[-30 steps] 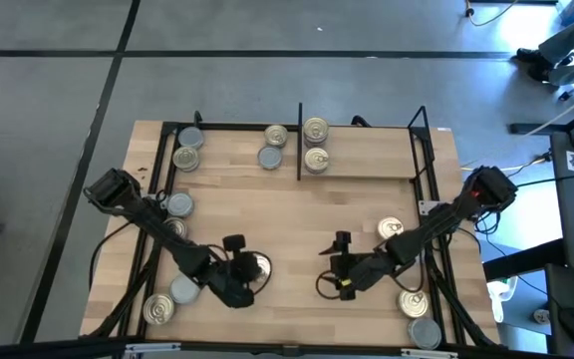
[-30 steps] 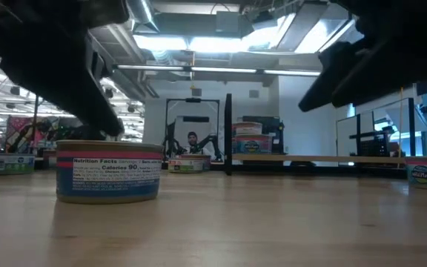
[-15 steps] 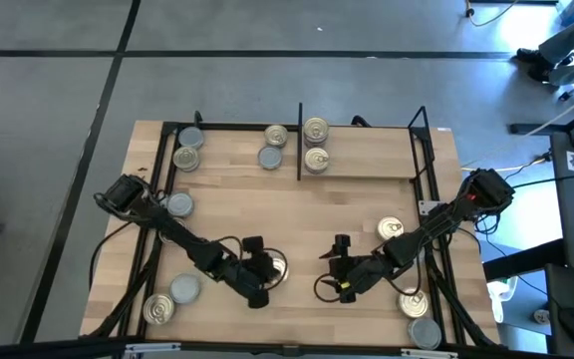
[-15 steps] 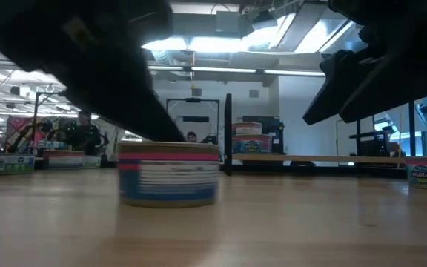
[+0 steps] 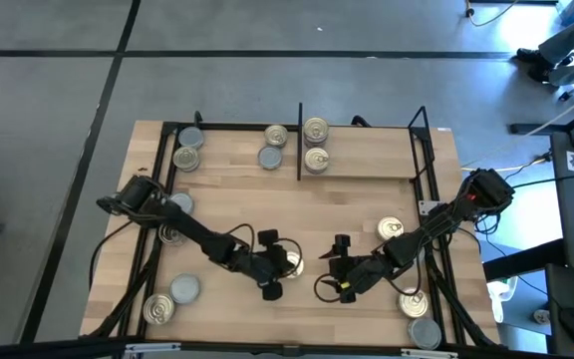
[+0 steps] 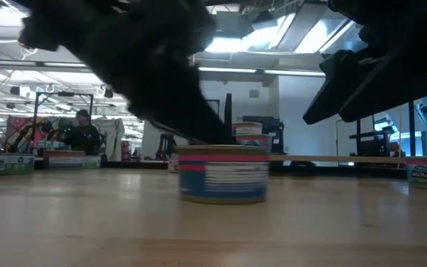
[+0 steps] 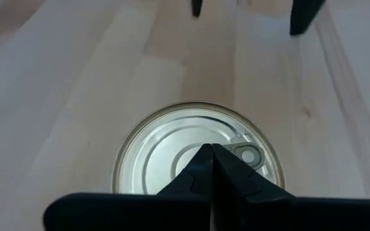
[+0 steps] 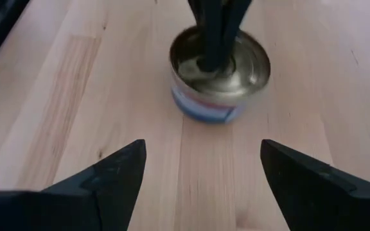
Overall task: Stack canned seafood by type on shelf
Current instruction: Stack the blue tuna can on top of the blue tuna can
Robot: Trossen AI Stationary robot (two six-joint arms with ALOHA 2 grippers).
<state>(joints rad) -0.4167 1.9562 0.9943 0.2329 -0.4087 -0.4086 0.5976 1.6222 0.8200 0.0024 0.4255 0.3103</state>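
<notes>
One tin of canned seafood (image 5: pixel 290 265), gold pull-tab lid and pink-and-blue label, stands upright on the tabletop near the front middle; it also shows in the low view (image 6: pixel 223 175). My left gripper (image 5: pixel 284 262) is shut, its tips down on that tin's lid. My right gripper (image 5: pixel 340 267) stands open just right of the tin, facing it with nothing between its fingers (image 8: pixel 108 176). The shelf (image 5: pixel 367 168) lies along the far edge, with several tins on either side of its black divider (image 5: pixel 299 140). My left gripper sets its shut fingertips (image 7: pixel 208 153) on the tin's lid near its middle (image 7: pixel 172 144), beside the pull tab (image 7: pixel 248 155). The fingers (image 8: pixel 214 32) slant down from the table's left. The tin stands upright with its base on the wood.
Loose tins lie just inside the left rail (image 5: pixel 177 205) and at the front left (image 5: pixel 158 309). More sit by the right rail (image 5: pixel 391 230) and at the front right (image 5: pixel 413 303). Black rails (image 5: pixel 429 189) run down both sides. Bare wood lies between the shelf and the grippers.
My left gripper has gone toward the table's right edge and slightly down, staying shut. The tin under its tips has slid along the table with it, still upright, and now stands close before my right gripper.
</notes>
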